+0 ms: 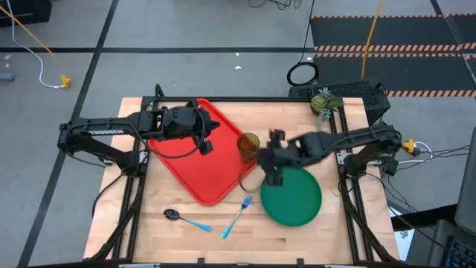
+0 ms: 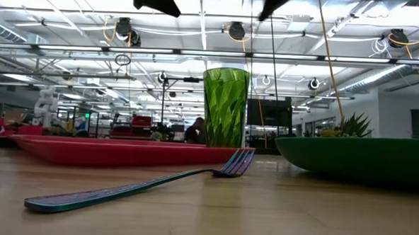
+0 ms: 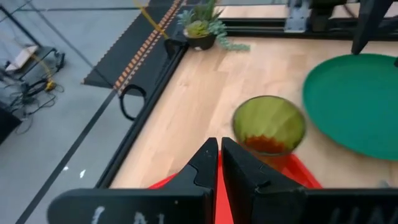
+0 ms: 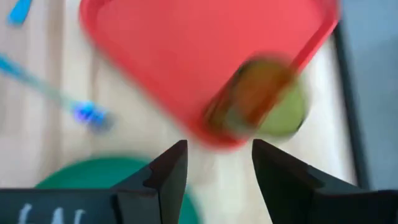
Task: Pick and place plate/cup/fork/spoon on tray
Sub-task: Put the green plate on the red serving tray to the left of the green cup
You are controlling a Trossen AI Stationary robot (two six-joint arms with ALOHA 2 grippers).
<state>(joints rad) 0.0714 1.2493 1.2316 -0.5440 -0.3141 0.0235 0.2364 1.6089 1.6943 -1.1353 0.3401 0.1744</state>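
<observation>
Two tools noted. Our left tool (image 1: 206, 141) hangs over the tray (image 1: 186, 160), fingers (image 3: 205, 163) nearly closed and holding nothing. The spoon (image 1: 184, 218) lies on the bench (image 1: 134, 238) well nearer the front edge than that tool. The cup (image 1: 248, 144) stands upright just beyond its tip, against the tray's right rim; whether on or off the rim we cannot tell. The fork (image 1: 238, 214) lies on bare wood between tray and plate (image 1: 291, 197). Our right tool (image 1: 272, 167) hovers above the plate's left edge beside the cup, fingers (image 4: 166, 169) about half open and empty.
</observation>
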